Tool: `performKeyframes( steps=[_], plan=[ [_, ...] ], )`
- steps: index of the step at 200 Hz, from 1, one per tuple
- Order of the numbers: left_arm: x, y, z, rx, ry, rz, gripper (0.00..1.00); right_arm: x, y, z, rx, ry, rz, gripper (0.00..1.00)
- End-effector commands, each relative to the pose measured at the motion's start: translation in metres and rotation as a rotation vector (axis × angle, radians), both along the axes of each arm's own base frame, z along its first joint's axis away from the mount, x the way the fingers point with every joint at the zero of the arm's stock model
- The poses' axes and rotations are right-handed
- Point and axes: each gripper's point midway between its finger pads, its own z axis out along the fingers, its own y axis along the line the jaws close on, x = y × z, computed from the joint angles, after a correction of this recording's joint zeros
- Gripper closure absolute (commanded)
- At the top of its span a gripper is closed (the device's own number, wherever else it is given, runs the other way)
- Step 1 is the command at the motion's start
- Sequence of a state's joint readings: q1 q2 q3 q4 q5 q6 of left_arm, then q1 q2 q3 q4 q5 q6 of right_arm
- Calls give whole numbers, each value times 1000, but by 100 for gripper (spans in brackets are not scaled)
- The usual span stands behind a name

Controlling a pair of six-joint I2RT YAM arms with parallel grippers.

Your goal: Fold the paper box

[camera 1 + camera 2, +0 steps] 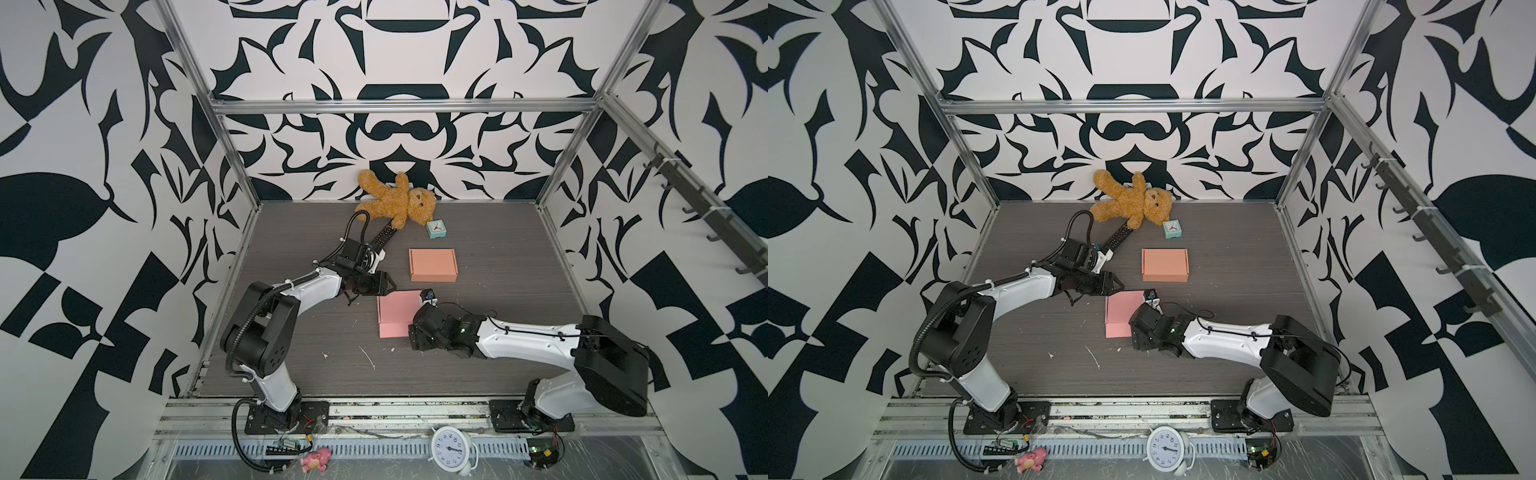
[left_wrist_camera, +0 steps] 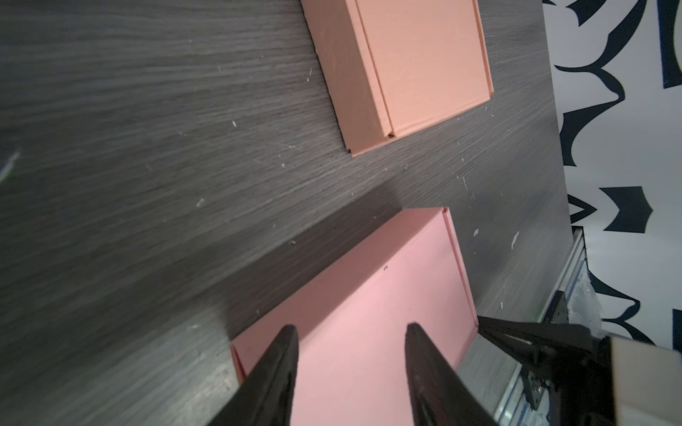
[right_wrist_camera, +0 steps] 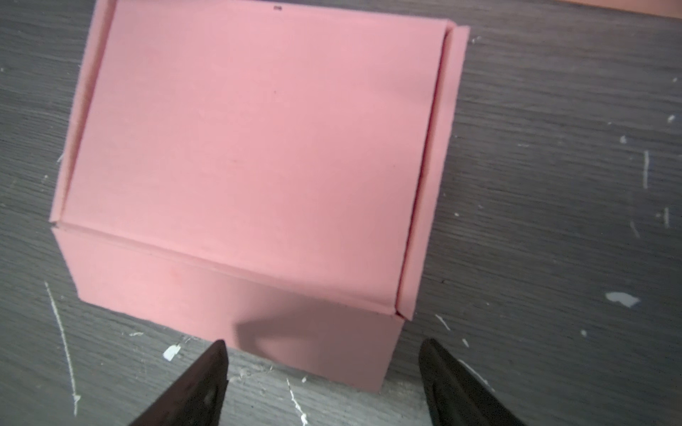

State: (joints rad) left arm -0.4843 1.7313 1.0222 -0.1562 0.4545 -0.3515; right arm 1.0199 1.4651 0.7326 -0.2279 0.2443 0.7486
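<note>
At the bottom edge of a top view, a white alarm clock (image 1: 451,449) and a pink toy (image 1: 316,459) lie on the front rail. Above them, at mid-frame in both top views, the pink paper box (image 1: 395,309) sits on the dark wood table (image 1: 506,384) with its lid down. The right gripper (image 3: 323,341) is at the box's lower right corner, its fingers spread wide with nothing between them. The left gripper (image 2: 351,326) reaches in from the left over the box's upper left edge, fingers parted and pinching nothing. Just above the pink box, apart from it, lies a closed orange box (image 1: 433,264). Farther up, a black remote (image 1: 381,237), a small teal clock (image 1: 436,229) and a brown teddy bear (image 1: 395,201) rest near the back wall.
</note>
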Motion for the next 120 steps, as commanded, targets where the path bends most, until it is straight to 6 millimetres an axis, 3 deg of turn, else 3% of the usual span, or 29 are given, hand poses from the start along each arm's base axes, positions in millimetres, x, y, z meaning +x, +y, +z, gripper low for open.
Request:
performKeyframes(
  steps=[1,120],
  plan=[
    [7,-6,1,-10,-3,-45,50,7,-2,7,-14,-34,-6,17],
    [-5,-16,-22,-51,100,-108,52,19,-7,1,-55,-44,-18,17]
  ],
)
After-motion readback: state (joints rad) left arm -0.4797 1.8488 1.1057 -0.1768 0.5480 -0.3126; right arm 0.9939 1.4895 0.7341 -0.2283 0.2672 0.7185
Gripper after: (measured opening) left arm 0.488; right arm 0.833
